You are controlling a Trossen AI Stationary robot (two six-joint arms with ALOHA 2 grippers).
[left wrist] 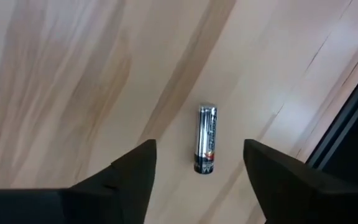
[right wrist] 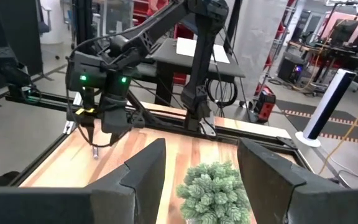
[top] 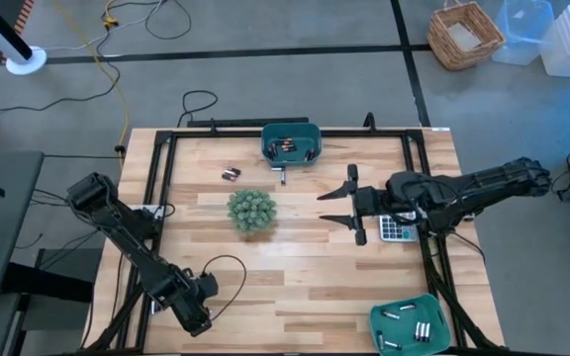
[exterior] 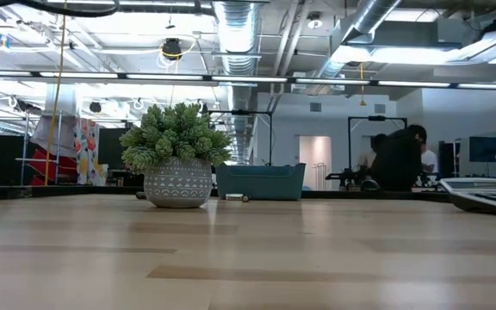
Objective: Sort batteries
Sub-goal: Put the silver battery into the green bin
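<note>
Fingers [left wrist: 135, 171] of my left gripper [left wrist: 197, 180] are standing apart over one battery [left wrist: 206, 139] lying loose at the table's near-left corner. Right gripper [top: 336, 207] is idling open mid-table. Both bins [top: 291, 141] are holding cells; sorting is unfinished.

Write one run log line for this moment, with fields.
left gripper: open above battery on table | right gripper: open, waiting beside calculator

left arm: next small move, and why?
Probably lower the left gripper straight down and close on the battery. Its fingers stand open on either side of that cell, which lies loose on the table, apart from both. The right gripper waits open mid-table by the plant.
</note>
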